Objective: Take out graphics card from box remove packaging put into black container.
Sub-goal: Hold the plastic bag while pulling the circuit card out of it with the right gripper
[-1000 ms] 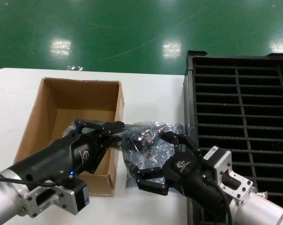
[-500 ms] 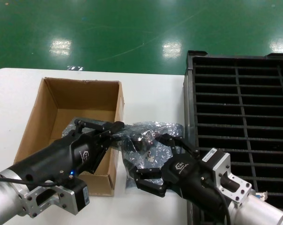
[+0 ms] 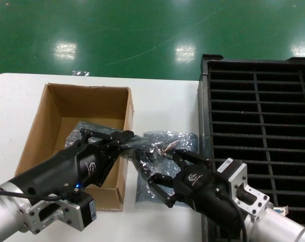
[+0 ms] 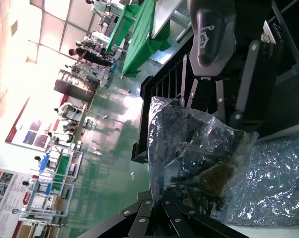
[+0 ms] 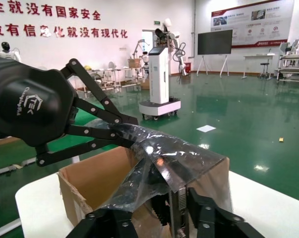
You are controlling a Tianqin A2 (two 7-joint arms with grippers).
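Head view: the left gripper (image 3: 126,142) is reaching over the near right wall of the cardboard box (image 3: 61,113), jaws narrowed and pinching one end of the crinkled antistatic packaging (image 3: 160,143), which is hanging just off the box's right side, between the box and the black container (image 3: 258,126). The right gripper (image 3: 167,169) is sitting just right of the box, under that packaging, fingers partly open around its lower part; not clear if they are touching it. A flatter bluish-grey bag (image 3: 145,184) is lying on the white table (image 3: 162,101) just right of the box, partly under the right gripper. The held packaging's loose end is showing over the box behind the left gripper. Left wrist view: the packaging (image 4: 189,148) is stretching out from the left gripper's fingers (image 4: 154,218), with a dark graphics card (image 4: 199,168) showing faintly inside it; the right gripper (image 4: 228,74) is looming just behind the bag, the flatter bag (image 4: 273,183) lying on the table beside it. Right wrist view: the left gripper (image 5: 129,130) is clamping the packaging (image 5: 159,163) above the box (image 5: 90,183), and the right gripper's fingers (image 5: 199,218) are standing apart around the bag's lower end, the card's edge (image 5: 162,213) sitting between them.
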